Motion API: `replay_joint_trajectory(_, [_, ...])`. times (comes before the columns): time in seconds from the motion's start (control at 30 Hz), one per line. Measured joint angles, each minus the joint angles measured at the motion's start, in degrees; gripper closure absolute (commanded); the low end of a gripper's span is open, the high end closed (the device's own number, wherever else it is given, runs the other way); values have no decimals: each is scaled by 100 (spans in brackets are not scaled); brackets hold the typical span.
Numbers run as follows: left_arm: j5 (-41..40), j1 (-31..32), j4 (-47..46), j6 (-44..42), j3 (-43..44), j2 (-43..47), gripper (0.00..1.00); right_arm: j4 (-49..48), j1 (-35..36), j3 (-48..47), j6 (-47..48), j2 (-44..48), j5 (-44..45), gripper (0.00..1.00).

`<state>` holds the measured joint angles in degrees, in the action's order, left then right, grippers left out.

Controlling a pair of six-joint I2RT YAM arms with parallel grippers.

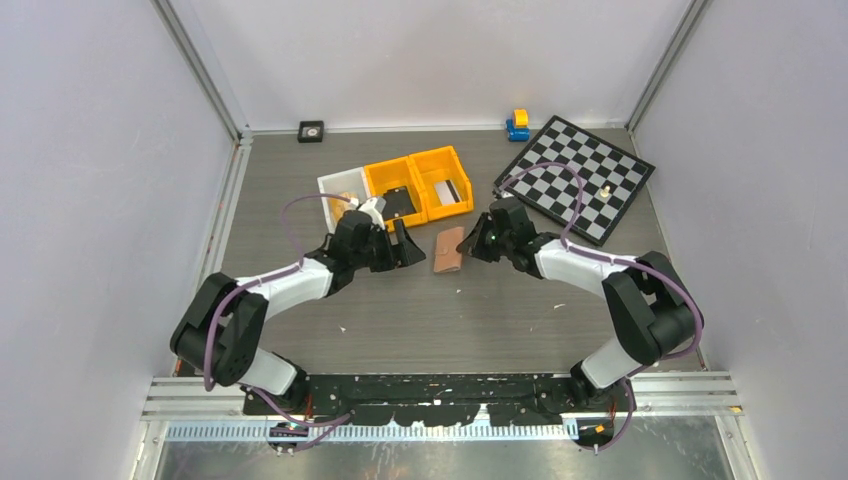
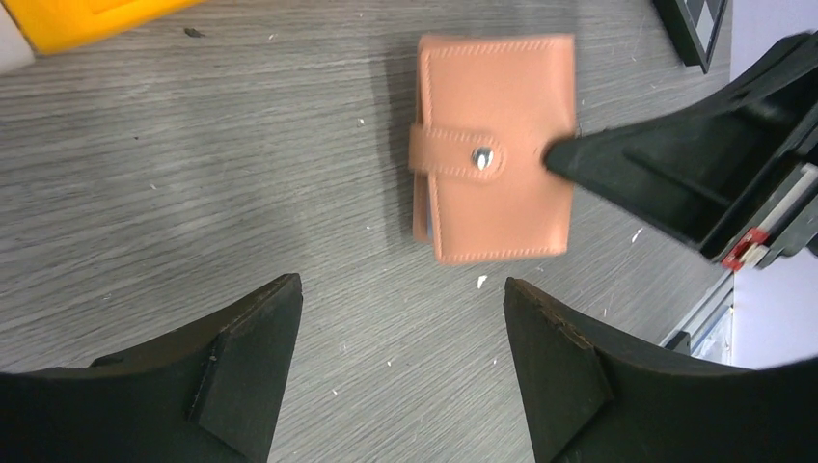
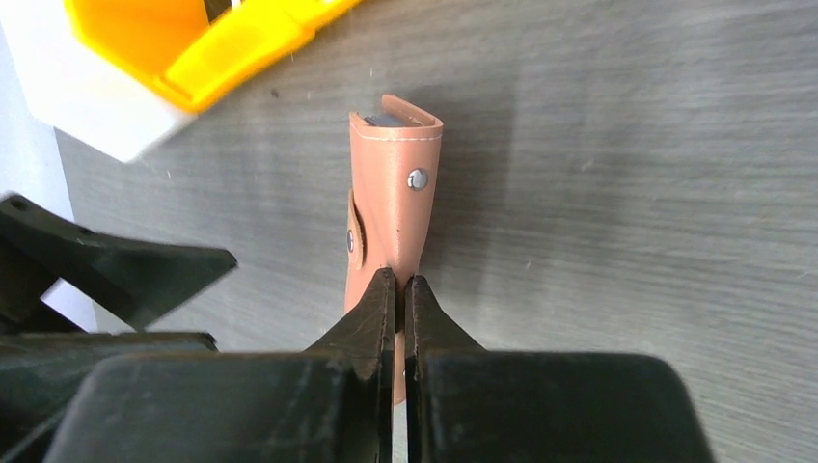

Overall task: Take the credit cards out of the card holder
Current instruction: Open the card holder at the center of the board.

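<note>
The tan-pink card holder (image 1: 448, 250) is held closed above the grey table between the two arms, its snap tab (image 2: 453, 156) fastened. My right gripper (image 3: 400, 280) is shut, and its tips pinch the holder's right edge, just right of the snap in the left wrist view. The holder's edge shows between its fingers. My left gripper (image 2: 400, 285) is open a short way to the left of the holder (image 2: 497, 145), with bare table between its fingers. The credit cards are hidden; only a dark edge (image 3: 386, 121) shows inside the holder's far fold.
Two orange bins (image 1: 428, 172) and a white tray (image 1: 335, 185) stand just behind the holder. One bin holds a black item (image 1: 398, 203), the other a pale flat piece (image 1: 447, 190). A chessboard (image 1: 578, 178) lies at the back right, with a small blue-yellow toy (image 1: 518, 124) beside it.
</note>
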<state>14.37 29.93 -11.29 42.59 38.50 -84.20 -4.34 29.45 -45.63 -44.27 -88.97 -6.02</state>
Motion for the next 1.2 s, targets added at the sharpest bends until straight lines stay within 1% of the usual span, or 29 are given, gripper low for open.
replay_joint_trajectory(0.1, [-103, 2, 120, -70, 0, 162, 22, 269, 90, 11, 170, 48, -216, 99])
replay_joint_trajectory(0.2, [-192, 15, 243, -118, 4, 319, 22, 590, 144, 138, 391, 380, -238, 99])
replay_joint_trajectory(0.27, [-308, 96, 420, -168, 85, 352, 21, 802, 151, 173, 511, 632, -179, 94])
replay_joint_trajectory(0.33, [-424, 210, 599, -249, 201, 345, 21, 883, 151, 173, 579, 780, -70, 80])
replay_joint_trajectory(0.4, [-560, 352, 769, -339, 358, 330, 21, 914, 151, 173, 629, 798, 31, 69])
replay_joint_trajectory(0.47, [-654, 428, 831, -404, 470, 280, 21, 990, 149, 177, 632, 789, 146, 55])
replay_joint_trajectory(0.57, [-754, 457, 826, -407, 518, 166, 21, 872, 146, 284, 603, 817, 411, 44])
replay_joint_trajectory(0.67, [-820, 474, 802, -400, 505, 131, 21, 820, 146, 514, 542, 1021, 654, 31])
replay_joint_trajectory(0.73, [-835, 490, 772, -402, 501, 131, 21, 815, 146, 634, 498, 1191, 807, 26])
replay_joint_trajectory(0.8, [-835, 505, 769, -402, 501, 129, 21, 802, 144, 697, 474, 1331, 962, 23])
replay_joint_trajectory(0.9, [-826, 520, 769, -404, 501, 103, 21, 732, 138, 702, 442, 1364, 1132, 22])
replay_joint_trajectory(1.07, [-741, 520, 874, -450, 566, -22, 21, 531, 9, 739, 291, 1255, 1139, 26])
replay_joint_trajectory(1.2, [-726, 520, 979, -557, 671, -9, 19, 391, -50, 739, 203, 1023, 1010, 26])
